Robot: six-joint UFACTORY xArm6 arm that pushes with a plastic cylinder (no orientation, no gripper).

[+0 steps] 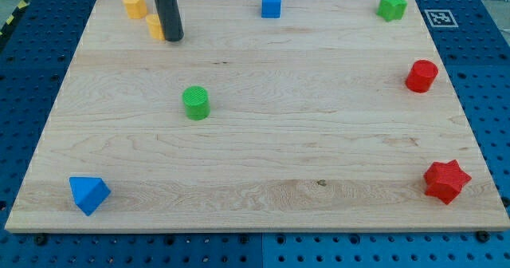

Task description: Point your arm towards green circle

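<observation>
The green circle block (pixel 196 103) stands on the wooden board (pixel 319 132), left of the middle. My tip (pixel 174 39) is the lower end of a dark rod that comes down from the view's top left. It rests on the board above the green circle, well apart from it. The tip stands right against a yellow block (pixel 154 27) that the rod partly hides.
A second yellow block (pixel 134 4) sits at the top left. A blue cube (pixel 271 4) is at top centre and a green star (pixel 391 6) at top right. A red cylinder (pixel 421 76), a red star (pixel 445 180) and a blue triangular block (pixel 88 194) lie near the edges.
</observation>
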